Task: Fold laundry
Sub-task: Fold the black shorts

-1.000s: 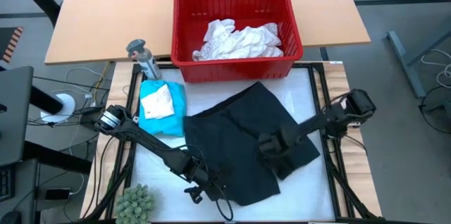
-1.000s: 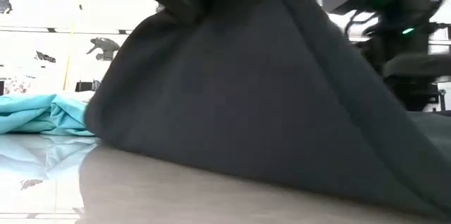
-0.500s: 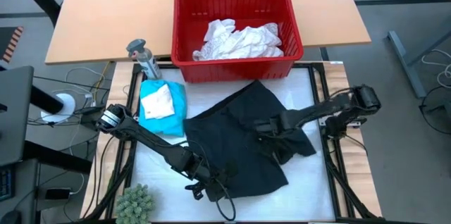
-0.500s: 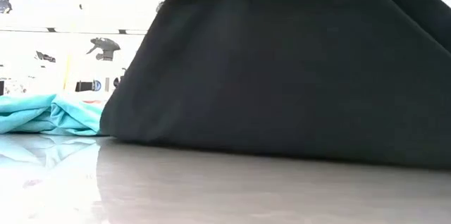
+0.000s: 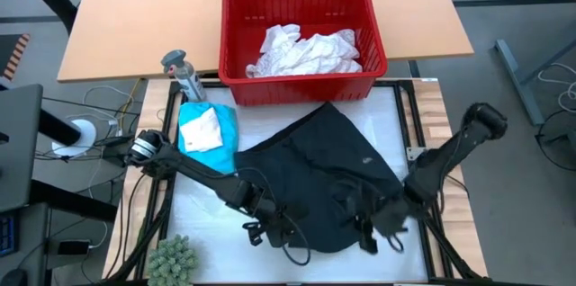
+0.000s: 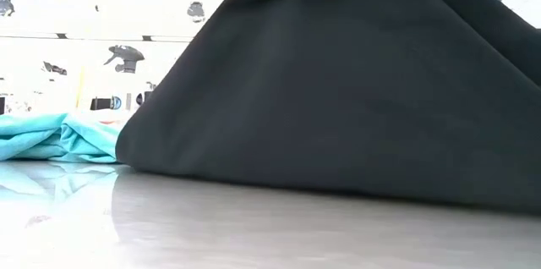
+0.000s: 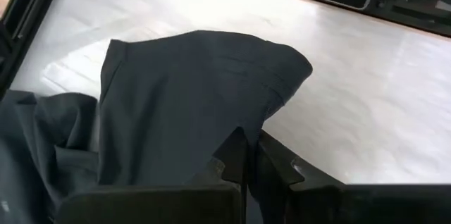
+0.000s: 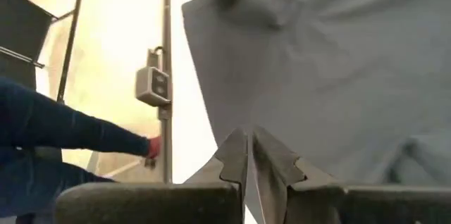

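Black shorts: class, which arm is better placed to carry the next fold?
Probably the left. The left gripper is shut on the black shorts at their near edge; the right gripper is moving above them.

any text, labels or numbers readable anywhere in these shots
None can be read.
Spray bottle: its label is too small to read.
Black shorts, teal garment and red basket: no print visible.
Grey box on the frame: no markings legible.
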